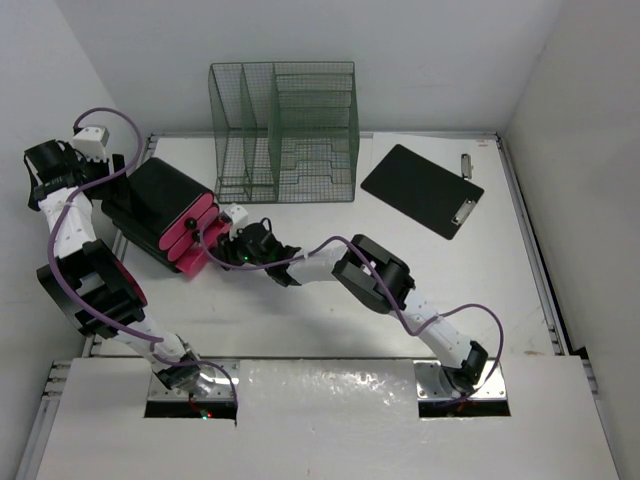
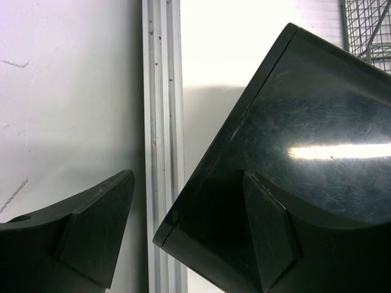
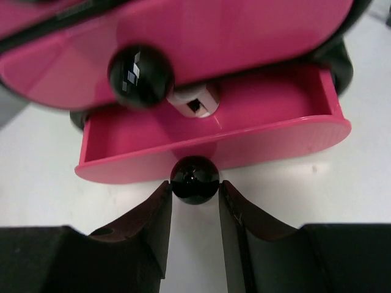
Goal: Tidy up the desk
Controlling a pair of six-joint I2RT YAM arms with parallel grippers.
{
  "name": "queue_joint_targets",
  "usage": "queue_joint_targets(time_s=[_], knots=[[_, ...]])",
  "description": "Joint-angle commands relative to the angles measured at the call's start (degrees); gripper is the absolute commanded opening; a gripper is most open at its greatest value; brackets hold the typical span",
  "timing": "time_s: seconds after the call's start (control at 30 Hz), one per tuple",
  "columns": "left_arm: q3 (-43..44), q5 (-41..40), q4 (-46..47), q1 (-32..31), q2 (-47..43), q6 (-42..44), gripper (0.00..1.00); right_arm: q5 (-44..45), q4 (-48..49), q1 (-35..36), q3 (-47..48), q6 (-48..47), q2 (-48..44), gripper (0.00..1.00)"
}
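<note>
Across the floor of the enclosure, between white walls, lies the large flat white rectangular table, with metal rails along its sides.

Left of centre, the right claw reaches across to a black box-shaped drawer unit fitted with pink plastic drawers. Its two dark fingers stand narrow, one against each side of the black round knob on the lowest pink drawer, so the claw grips that knob. This drawer stands part-way out. A small white-and-pink object, too blurred to identify, lies inside it towards the back. Directly above sits the next pink drawer front, bearing a faceted black knob of its own.

Farther back on the left, the left claw hangs at the unit's outer edge beside the left rail, jaws wide and holding nothing. One finger is over the glossy black top and the other is over the rail and wall. Whether either finger touches the unit cannot be told.

At the far edge, a green wire-mesh file organiser stands upright against the back wall, just beyond the drawer unit. To its right a black rectangular clipboard lies flat and askew, its metal clip at the nearer right end.
</note>
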Motion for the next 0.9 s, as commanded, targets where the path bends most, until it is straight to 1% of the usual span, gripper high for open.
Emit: queue_joint_targets(time_s=[0.0,0.17,0.37,0.47,0.57,0.63,0.7,0.87], knots=[[-2.5,-2.3,-5.6,-0.1,1.1,2.5,0.70,4.2,7.3,-0.9,6.6,3.1,2.5,0.35],[-2.7,-2.2,-5.6,-0.1,0.9,2.6,0.70,7.2,7.9,-0.9,10.5,4.4,5.8,0.34],[-2.8,-2.3,-5.8,-0.2,0.8,3.0,0.70,10.6,10.3,-0.9,11.7,3.4,7.2,0.32],[-2.7,-2.3,-6.1,-0.2,0.8,2.9,0.70,10.7,10.6,-1.0,12.8,2.7,7.4,0.32],[-2.7,-2.6,-6.2,-0.1,0.4,3.3,0.70,10.5,11.7,-1.0,9.1,2.7,4.6,0.31],[-2.6,-3.0,-6.0,-0.1,0.3,3.2,0.70,9.6,14.3,-0.9,3.0,2.7,1.8,0.32],[-2.3,-3.1,-6.0,-0.1,0.4,2.9,0.70,9.2,16.2,-0.9,0.3,2.9,0.0,0.32],[-1.4,-3.2,-6.3,-0.2,0.5,2.5,0.70,8.8,18.4,-0.9,-9.4,1.9,-6.3,0.37]])
